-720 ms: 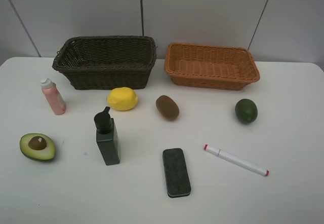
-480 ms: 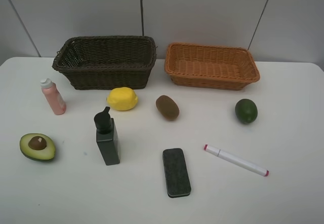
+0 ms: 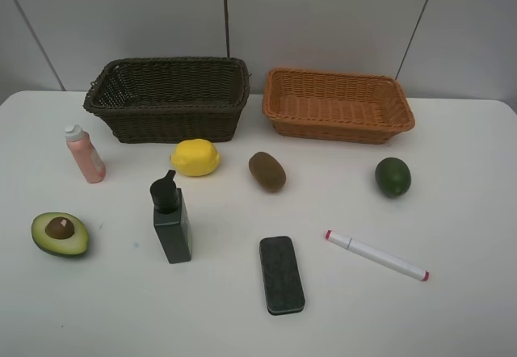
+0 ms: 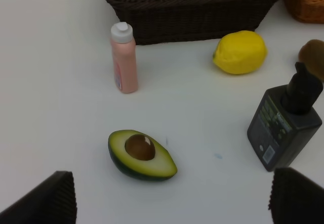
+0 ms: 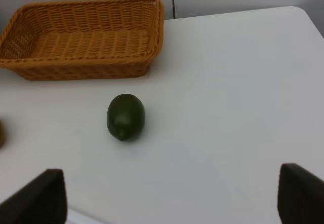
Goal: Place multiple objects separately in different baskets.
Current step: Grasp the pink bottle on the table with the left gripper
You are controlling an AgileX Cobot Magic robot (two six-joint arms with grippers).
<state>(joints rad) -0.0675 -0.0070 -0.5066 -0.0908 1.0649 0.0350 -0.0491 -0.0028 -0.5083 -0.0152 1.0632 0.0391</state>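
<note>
On the white table stand a dark brown basket (image 3: pixel 167 98) and an orange-tan basket (image 3: pixel 338 104), both empty, at the back. In front lie the pink bottle (image 3: pixel 85 154), lemon (image 3: pixel 195 157), kiwi (image 3: pixel 266 171), round green fruit (image 3: pixel 393 177), halved avocado (image 3: pixel 59 233), dark green bottle (image 3: pixel 171 220), black eraser (image 3: pixel 281 275) and marker (image 3: pixel 376 255). My left gripper (image 4: pixel 172 198) is open above the table, near the avocado (image 4: pixel 142 154). My right gripper (image 5: pixel 169 196) is open, short of the green fruit (image 5: pixel 126 116). Neither gripper shows in the exterior high view.
The table (image 3: pixel 452 317) has a rounded front-right area of bare surface. A grey panelled wall (image 3: pixel 323 18) rises behind the baskets. In the left wrist view the lemon (image 4: pixel 240 52) and pink bottle (image 4: pixel 124 58) lie before the dark basket (image 4: pixel 192 6).
</note>
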